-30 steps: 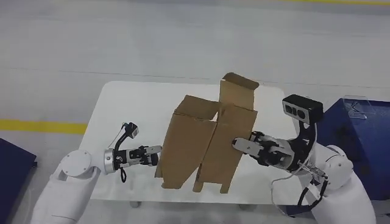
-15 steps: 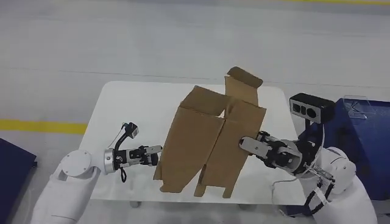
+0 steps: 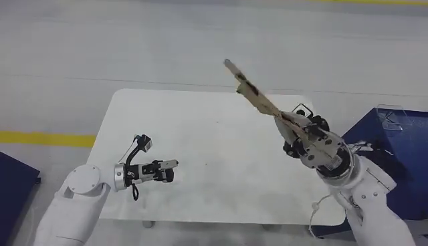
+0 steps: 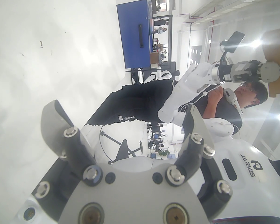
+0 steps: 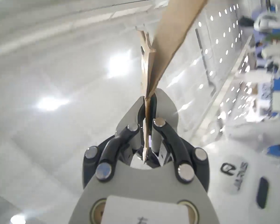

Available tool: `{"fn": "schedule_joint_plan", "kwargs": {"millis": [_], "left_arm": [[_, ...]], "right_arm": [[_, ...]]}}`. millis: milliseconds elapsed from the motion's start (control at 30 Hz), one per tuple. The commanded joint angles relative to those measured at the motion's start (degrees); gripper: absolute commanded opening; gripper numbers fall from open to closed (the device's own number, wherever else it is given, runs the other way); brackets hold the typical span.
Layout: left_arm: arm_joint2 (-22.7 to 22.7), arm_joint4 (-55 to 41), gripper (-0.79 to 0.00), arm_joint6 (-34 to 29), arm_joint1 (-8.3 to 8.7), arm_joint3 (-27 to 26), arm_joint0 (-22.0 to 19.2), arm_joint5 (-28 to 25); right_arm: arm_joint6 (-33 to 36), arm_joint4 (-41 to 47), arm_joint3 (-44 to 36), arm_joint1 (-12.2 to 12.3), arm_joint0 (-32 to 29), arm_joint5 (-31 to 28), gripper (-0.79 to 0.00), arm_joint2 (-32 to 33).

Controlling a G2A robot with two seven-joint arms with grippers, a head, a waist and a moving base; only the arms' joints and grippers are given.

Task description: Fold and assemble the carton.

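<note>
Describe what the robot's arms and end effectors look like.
White shells cover the left arm and right arm. The left end effector and right end effector share pale grey fingers on black links with silver bolts. A black cable loops by the left wrist.

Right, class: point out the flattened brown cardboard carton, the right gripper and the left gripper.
flattened brown cardboard carton (image 3: 257, 99), top view, middle of its raised edge.
right gripper (image 5: 149, 108), right wrist view, between fingertips shut on the carton.
left gripper (image 4: 123, 113), left wrist view, gap between open fingertips.

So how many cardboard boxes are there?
1. The carton, squashed flat, is pinched in the right gripper, held up off the table on its right side.
</note>
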Motion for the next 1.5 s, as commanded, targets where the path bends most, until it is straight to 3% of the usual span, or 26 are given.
{"fn": "schedule_joint_plan", "kwargs": {"millis": [0, 133, 333, 467, 600, 800, 1000, 1067, 1167, 1300, 1467], "left_arm": [[0.0, 0.0, 0.000, 0.0, 0.00, 0.0, 0.0, 0.0], [0.0, 0.0, 0.000, 0.0, 0.00, 0.0, 0.0, 0.0], [0.0, 0.0, 0.000, 0.0, 0.00, 0.0, 0.0, 0.0], [0.0, 0.0, 0.000, 0.0, 0.00, 0.0, 0.0, 0.0], [0.0, 0.0, 0.000, 0.0, 0.00, 0.0, 0.0, 0.0], [0.0, 0.0, 0.000, 0.0, 0.00, 0.0, 0.0, 0.0], [0.0, 0.0, 0.000, 0.0, 0.00, 0.0, 0.0, 0.0], [0.0, 0.0, 0.000, 0.0, 0.00, 0.0, 0.0, 0.0], [0.0, 0.0, 0.000, 0.0, 0.00, 0.0, 0.0, 0.0], [0.0, 0.0, 0.000, 0.0, 0.00, 0.0, 0.0, 0.0], [-3.9, -1.4, 0.000, 2.9, 0.77, 1.2, -0.2, 3.8]], "right_arm": [[-6.2, 13.4, 0.1, 0.1, -1.8, 9.5, -0.785, -1.3], [-21.5, 37.3, -0.1, 0.7, -3.8, 16.4, -0.785, -4.3], [-47.0, 67.8, -1.6, 2.5, -2.8, 9.5, -0.785, -6.0], [-52.4, 73.2, -1.9, 3.0, -0.8, 6.7, -0.785, -2.7], [-50.7, 72.1, -2.5, 3.0, 0.3, 6.2, -0.785, 0.7], [-36.4, 43.7, -4.6, 2.2, 1.9, 6.0, -0.785, 7.0], [-10.0, -0.9, -3.9, 1.5, 1.3, -0.1, -0.785, 6.7], [-0.3, -14.4, -1.4, 1.5, 0.8, -5.7, -0.785, 5.2], [8.7, -25.4, 3.9, 1.4, 0.4, -12.9, -0.785, 2.6], [13.1, -34.3, 9.3, 1.3, 1.3, -19.1, -0.785, 0.0], [18.5, -44.2, 14.5, 1.4, 2.1, -21.5, -0.785, -2.6]]}}
